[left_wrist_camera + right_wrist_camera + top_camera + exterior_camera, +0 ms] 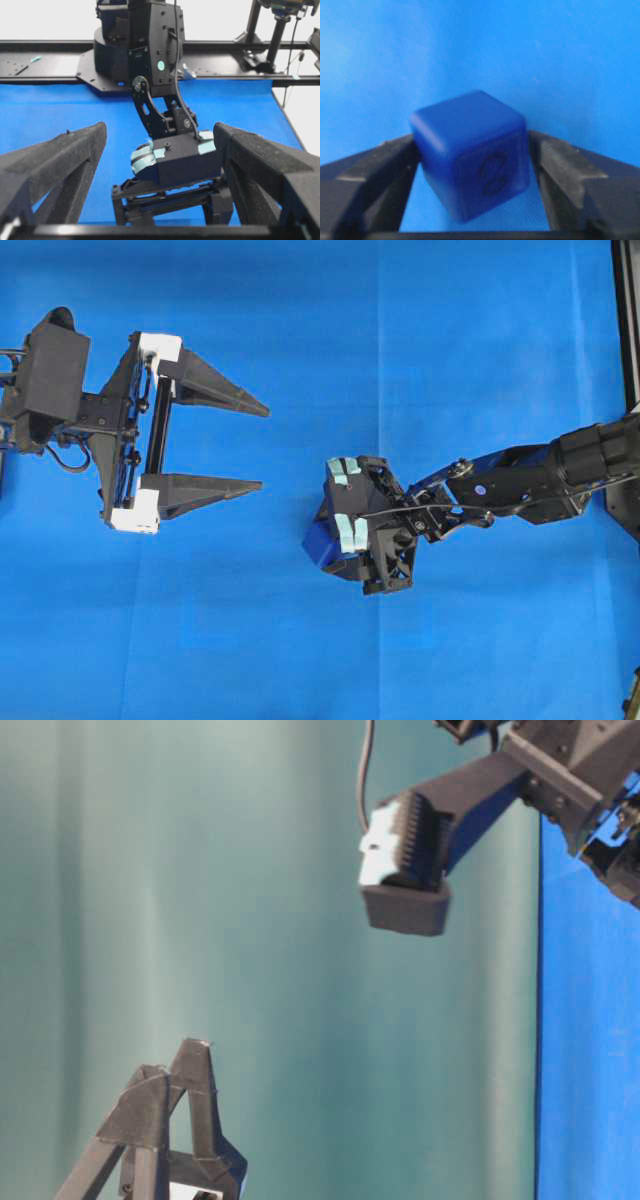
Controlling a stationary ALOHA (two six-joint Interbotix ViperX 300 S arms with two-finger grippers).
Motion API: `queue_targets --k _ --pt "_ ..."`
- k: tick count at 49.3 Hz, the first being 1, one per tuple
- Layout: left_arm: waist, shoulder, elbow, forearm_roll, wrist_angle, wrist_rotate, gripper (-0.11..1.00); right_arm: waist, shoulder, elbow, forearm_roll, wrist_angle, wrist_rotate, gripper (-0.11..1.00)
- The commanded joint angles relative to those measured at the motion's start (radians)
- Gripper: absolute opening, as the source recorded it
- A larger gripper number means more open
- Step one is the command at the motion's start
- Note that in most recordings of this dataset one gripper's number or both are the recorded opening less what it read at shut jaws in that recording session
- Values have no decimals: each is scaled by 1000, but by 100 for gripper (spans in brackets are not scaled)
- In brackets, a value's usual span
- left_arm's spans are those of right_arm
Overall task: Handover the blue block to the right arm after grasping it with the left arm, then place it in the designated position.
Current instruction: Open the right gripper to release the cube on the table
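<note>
Facing the camera, the blue block (pixel 470 160) bears two embossed ring marks.

I see my left arm (pixel 60 380) in matte black with white blocks at the bases of its pointed fingers (pixel 215 385), my right arm (pixel 530 475) black, pale-green tape on its gripper housing.

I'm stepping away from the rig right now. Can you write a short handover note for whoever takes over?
Left gripper: open, empty, parked apart from the block.
Right gripper: fingers either side of the blue block; whether they have let go is not clear.
Block sits low over the blue cloth, near mid-table in the overhead view.
Done: handover to the right arm.
Left: confirm release, withdraw the right arm.
</note>
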Motion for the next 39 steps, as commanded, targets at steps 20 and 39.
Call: queue_targets --k 20,39 --pt "2 -9 -14 2 -5 3 92 11 -75 -31 5 67 -2 92" --pt "2 -12 -11 2 -5 5 92 49 -298 -44 -2 276 -3 92"
